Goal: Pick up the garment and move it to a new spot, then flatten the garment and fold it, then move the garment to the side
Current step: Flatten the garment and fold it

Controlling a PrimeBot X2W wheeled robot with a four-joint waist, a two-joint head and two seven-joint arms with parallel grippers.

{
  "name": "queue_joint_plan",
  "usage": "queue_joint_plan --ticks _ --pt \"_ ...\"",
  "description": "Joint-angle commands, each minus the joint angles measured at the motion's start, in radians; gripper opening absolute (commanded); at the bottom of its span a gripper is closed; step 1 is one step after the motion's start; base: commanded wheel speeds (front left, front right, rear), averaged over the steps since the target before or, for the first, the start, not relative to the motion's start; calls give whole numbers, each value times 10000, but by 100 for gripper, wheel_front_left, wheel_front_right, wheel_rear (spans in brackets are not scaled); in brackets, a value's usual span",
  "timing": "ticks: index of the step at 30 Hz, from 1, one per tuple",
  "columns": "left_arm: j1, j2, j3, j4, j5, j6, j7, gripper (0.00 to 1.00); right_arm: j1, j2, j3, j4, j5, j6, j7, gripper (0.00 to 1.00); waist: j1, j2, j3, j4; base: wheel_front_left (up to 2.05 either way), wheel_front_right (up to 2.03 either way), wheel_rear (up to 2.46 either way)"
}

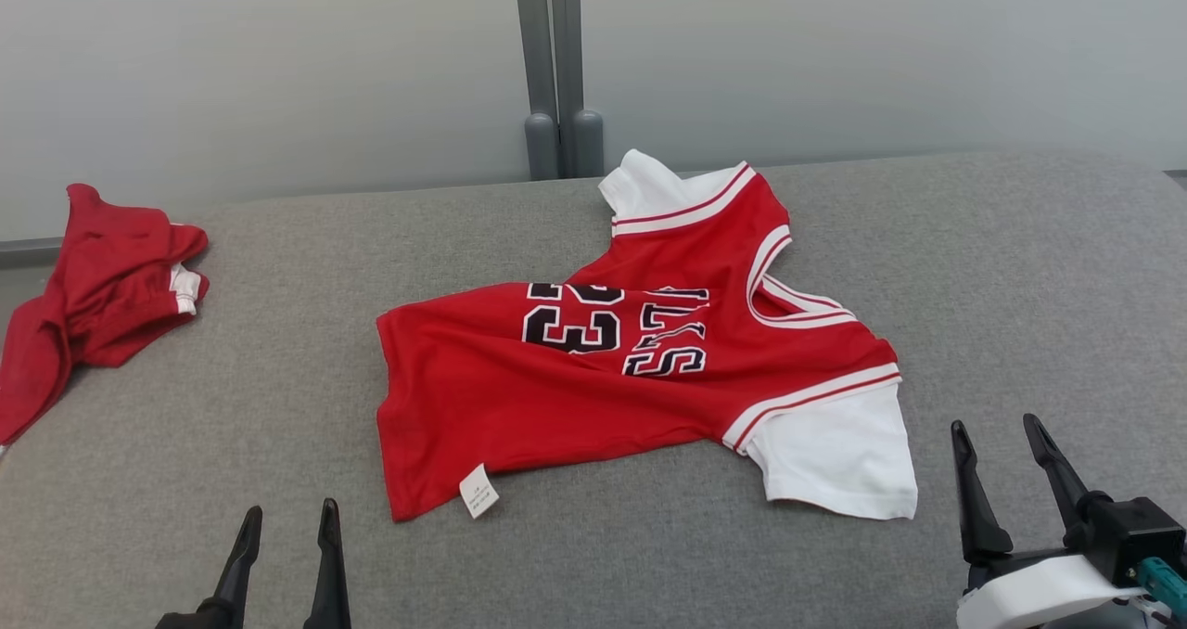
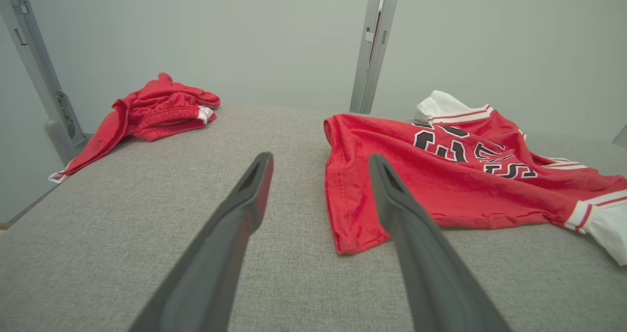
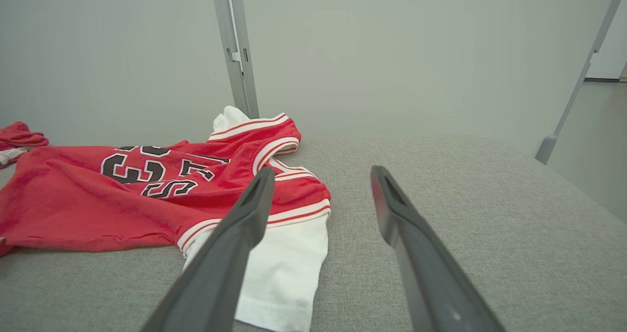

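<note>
Two grippers sit at the near edge of the table, each with its long dark fingers spread wide and nothing between them. The left gripper (image 1: 289, 518) points over bare grey cloth and touches nothing I can make out. The right gripper (image 1: 997, 425) is also empty, its tips just right of the garment's near white sleeve (image 1: 835, 457) and apart from it.

The garment (image 1: 556, 397) lies in the middle of the table (image 1: 1020, 267), spread out but not flat. It is a red jersey of smooth, slightly shiny knit, with short white sleeves joined by red-and-white striped bands and a V-neck trimmed in the same stripes. Black numerals and letters outlined in white cross the chest, partly swallowed by a crease. Its hem faces left, with a small white label (image 1: 478, 492) sticking out at the near corner, and its neck faces right. The far sleeve (image 1: 640, 188) is bunched up.

The table has a coarse grey woven cover with rounded edges. A second red garment (image 1: 102, 286) is crumpled at the far left, draping over the edge. Behind, two grey metal posts (image 1: 556, 72) rise against a pale wall.
</note>
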Motion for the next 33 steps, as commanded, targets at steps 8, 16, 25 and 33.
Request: queue_joint_plan --ticks 8,16,25,33 --pt "-711 -34 -719 1549 -57 -119 29 100 -850 -139 301 1750 288 -3 190 100 0 0 252 -70 0 0 0" --pt "-2606 -18 -1207 4203 -448 -139 721 100 -2513 -212 954 3987 360 -3 2036 100 0 0 945 -30 0 0 0" --pt "-3741 43 -1206 5705 -679 -43 627 100 -3111 -119 1477 4902 575 -3 2549 100 0 0 1337 -52 0 0 0" --pt "-4460 39 -1584 6837 -903 -142 713 16 -3348 -169 2014 5199 813 -1 2587 100 0 0 1583 -109 0 0 0"
